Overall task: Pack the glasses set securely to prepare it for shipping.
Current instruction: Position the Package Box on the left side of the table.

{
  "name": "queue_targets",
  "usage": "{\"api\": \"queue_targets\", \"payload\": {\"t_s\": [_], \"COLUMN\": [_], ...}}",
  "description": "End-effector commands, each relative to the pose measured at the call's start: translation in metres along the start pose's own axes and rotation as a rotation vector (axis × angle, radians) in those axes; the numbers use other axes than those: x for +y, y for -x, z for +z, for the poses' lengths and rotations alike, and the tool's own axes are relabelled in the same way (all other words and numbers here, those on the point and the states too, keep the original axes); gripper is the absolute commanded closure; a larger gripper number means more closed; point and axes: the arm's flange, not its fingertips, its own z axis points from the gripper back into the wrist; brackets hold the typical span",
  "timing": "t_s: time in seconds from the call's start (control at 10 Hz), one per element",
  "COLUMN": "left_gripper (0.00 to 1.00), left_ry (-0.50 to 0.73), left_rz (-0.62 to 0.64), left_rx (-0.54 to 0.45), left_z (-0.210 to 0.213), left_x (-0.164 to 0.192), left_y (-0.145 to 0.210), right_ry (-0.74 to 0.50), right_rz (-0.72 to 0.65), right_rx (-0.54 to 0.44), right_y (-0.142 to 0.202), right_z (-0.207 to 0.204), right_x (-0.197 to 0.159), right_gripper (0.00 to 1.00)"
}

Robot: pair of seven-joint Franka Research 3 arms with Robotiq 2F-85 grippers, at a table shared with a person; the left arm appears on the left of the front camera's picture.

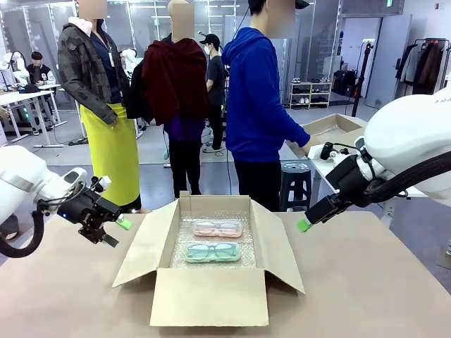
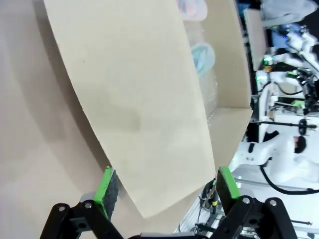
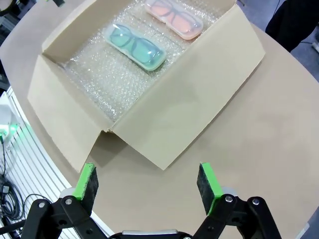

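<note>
Front, claws: left claw (image 1: 116, 232) and right claw (image 1: 309, 221) are both spread and hold nothing, one on each side of the carton (image 1: 209, 306).
Front, glasses set: pink case (image 1: 218, 228) and mint case (image 1: 213, 251) lie flat side by side on bubble wrap (image 1: 211, 213) inside the carton, with nothing over them.
Front, risk: the flaps stand open and the carton sits free on the worktop (image 1: 366, 282). A one-sided push on a flap would likely slide it.
Left wrist, material: left flap (image 2: 139, 99) is plain matt brown card, its corner lying between the spread green pads (image 2: 105, 185).
Left wrist, risk: thin card pinched at a corner may buckle or slip out.
Right wrist, shapes: the cases are oblong with rounded ends and glossy see-through lids. The wrap is clear and bumpy.
Right wrist, risk: smooth cases lying loose could shift as the right flap (image 3: 199, 99) folds, and the flap may spring back.
</note>
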Motion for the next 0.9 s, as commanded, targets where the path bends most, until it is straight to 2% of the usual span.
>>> {"api": "queue_targets", "payload": {"t_s": [0.0,0.3,0.5,0.7,0.8], "left_gripper": [0.0,0.0,0.0,0.0,0.0], "left_ry": [0.128,0.181,0.186,0.222,0.22], "left_rz": [0.003,0.048,0.047,0.128,0.121], "left_rx": [-0.023,-0.081,-0.165,-0.174,-0.173], "left_z": [0.002,-0.014,-0.025,-0.037,-0.04], "left_x": [0.017,0.048,0.058,0.064,0.06], "left_y": [-0.009,-0.009,-0.007,-0.003,-0.001], "right_ry": [0.009,0.009,0.009,0.009,0.009], "right_rz": [0.01,0.01,0.01,0.01,0.01], "right_rx": [-0.007,-0.007,-0.007,-0.007,-0.007], "right_y": [0.001,0.001,0.001,0.001,0.001], "right_z": [-0.002,-0.002,-0.002,-0.002,-0.002], "right_x": [0.0,0.0,0.0,0.0,0.0], "right_gripper": [0.0,0.0,0.0,0.0,0.0]}}
